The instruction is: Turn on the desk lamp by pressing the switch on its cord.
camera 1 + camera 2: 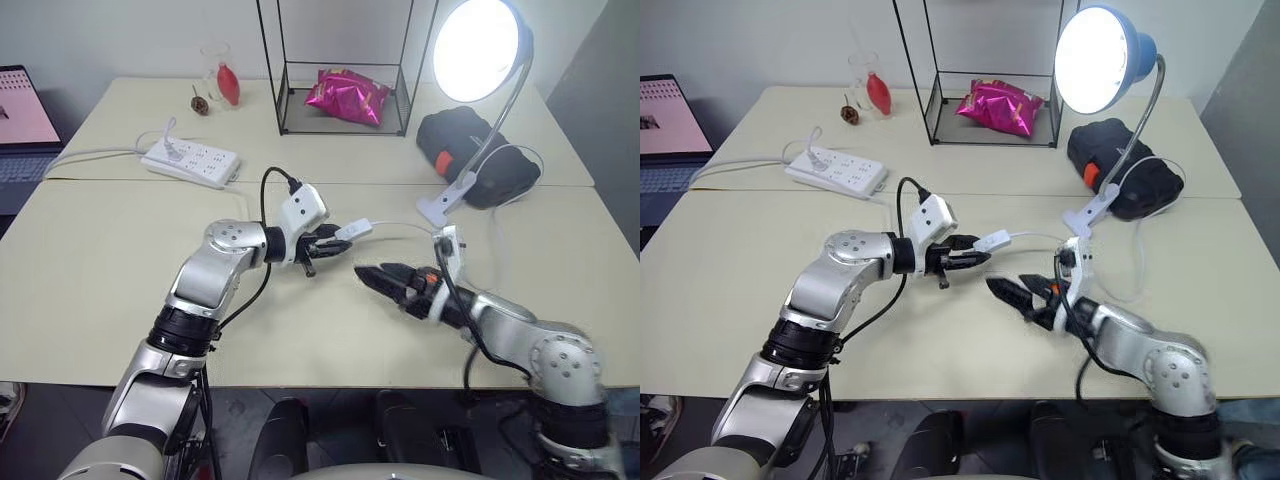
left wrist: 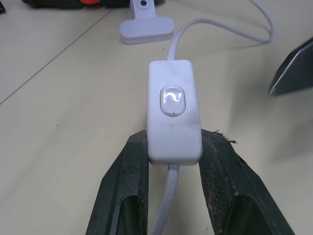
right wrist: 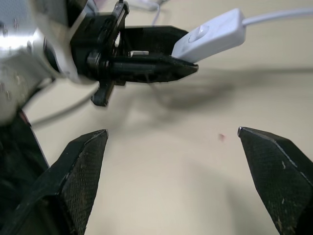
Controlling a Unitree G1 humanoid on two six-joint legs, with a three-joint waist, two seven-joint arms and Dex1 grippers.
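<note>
1. The jaws of the left gripper [image 1: 332, 240] are clenched on the near end of the white inline switch [image 2: 174, 115]; in the left wrist view the switch body is wedged between both black fingers [image 2: 128, 183], its clear push button facing up.
2. The jaws of the right gripper [image 1: 385, 280] are spread wide and grasp nothing; in the right wrist view the two fingertips [image 3: 83, 161] stand far apart over bare tabletop. This gripper is seen just beside the switch, not touching it.
3. The switch is held clear above the tabletop [image 1: 100, 280], between the two grippers.
4. One cord [image 2: 215, 24] is noted: thin, white, leaving both ends of the switch; its far run curves toward the white clip base [image 2: 145, 29].
5. One desk lamp [image 1: 1100, 60] is recorded at the far right of the tabletop: blue shade, bulb glowing brightly, curved silver gooseneck, clip base resting on the surface.
6. One white power strip [image 1: 190, 160] lies at the far left.
7. One black wire-frame box [image 1: 345, 100] stands at the back centre; it contains one pink foil packet [image 1: 348, 95].
8. One clear glass [image 1: 868, 80] at the back left holds a red object; one small brown item [image 1: 849, 114] lies beside it.
9. One black bag with an orange patch [image 1: 480, 150] lies behind the clip base.
10. One laptop [image 1: 665, 130] is seen at the left edge.
</note>
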